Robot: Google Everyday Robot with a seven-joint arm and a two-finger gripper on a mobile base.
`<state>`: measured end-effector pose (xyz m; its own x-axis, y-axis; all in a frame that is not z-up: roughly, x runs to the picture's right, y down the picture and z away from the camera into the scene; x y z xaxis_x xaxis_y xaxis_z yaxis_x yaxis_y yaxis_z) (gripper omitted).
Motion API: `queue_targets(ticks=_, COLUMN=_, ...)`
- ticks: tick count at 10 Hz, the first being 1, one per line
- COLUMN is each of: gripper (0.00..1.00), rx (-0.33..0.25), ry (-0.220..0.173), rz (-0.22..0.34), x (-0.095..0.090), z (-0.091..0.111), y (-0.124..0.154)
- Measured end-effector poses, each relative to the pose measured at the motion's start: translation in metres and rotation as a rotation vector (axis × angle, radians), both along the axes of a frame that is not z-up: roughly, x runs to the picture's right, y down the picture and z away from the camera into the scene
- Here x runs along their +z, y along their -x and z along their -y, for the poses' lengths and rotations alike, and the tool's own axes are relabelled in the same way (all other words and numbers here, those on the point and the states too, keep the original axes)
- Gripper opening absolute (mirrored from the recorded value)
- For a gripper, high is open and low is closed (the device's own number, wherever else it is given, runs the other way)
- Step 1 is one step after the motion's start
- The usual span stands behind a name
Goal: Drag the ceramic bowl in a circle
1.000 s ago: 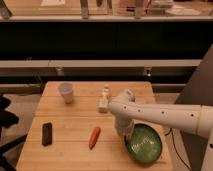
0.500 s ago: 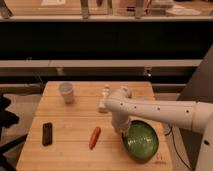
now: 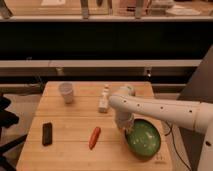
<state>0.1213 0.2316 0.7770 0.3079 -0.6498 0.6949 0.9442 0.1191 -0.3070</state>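
Wooden table point(image 3: 65, 120) under ceramic bowl point(image 3: 145, 139), end effector point(image 3: 127, 129), cup point(image 3: 66, 92), carrot point(image 3: 94, 138)

The robot's arm point(image 3: 160, 109) is a thick, smooth white tube with rounded joints, and a row of small dark dots runs along its upper side. Its gripper point(image 3: 126, 128), at the far left rim of the glossy green ceramic bowl point(image 3: 144, 139), ends in a short pale white-grey wrist piece.
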Motion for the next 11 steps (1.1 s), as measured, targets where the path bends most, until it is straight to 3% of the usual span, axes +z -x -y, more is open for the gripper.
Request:
queue_targets(ticks=1, gripper=0.0, rx=-0.002, ry=-0.006, rz=0.004, x=0.0049, z=0.0092, y=0.0075)
queue_targets(ticks=11, gripper=0.0, rx=-0.009, ry=-0.024, rz=0.005, x=0.0067, z=0.018, y=0.0123)
